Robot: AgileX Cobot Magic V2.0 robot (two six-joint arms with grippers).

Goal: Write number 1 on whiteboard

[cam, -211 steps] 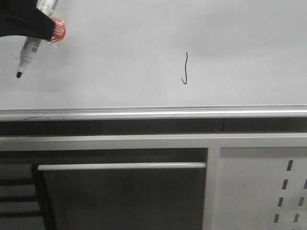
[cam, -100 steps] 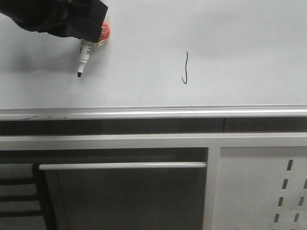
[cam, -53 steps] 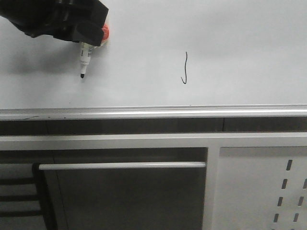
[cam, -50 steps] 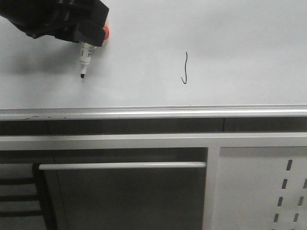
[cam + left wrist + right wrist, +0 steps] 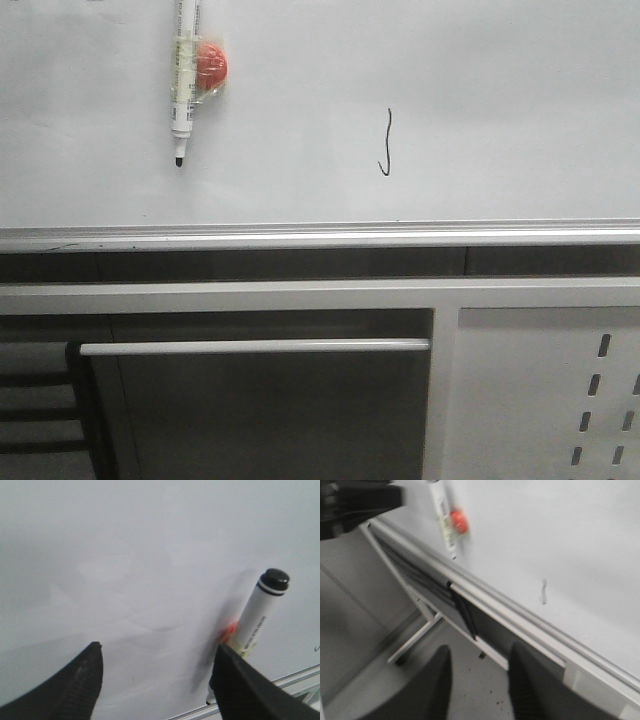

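The whiteboard [image 5: 480, 90] fills the upper front view, with its silver rail [image 5: 320, 236] below. The number 1 [image 5: 385, 142] is a thin black wavy stroke with a hooked bottom end; it also shows in the right wrist view [image 5: 543, 591]. A white marker [image 5: 183, 80] with a red round magnet [image 5: 209, 64] hangs on the board, tip down, left of the stroke. My left gripper [image 5: 157, 650] is open and empty, its one finger beside the marker [image 5: 260, 615]. My right gripper [image 5: 480, 650] is open and empty over the floor, away from the board.
Below the rail are a white perforated panel [image 5: 550, 400] at the right and a horizontal grey bar [image 5: 250, 346] across a dark opening. A dark blurred arm part [image 5: 355, 505] shows near the marker [image 5: 442, 515] in the right wrist view.
My left gripper held the marker against the board; now it has let go and left the front view. The marker stays on the board. The stroke is unchanged.
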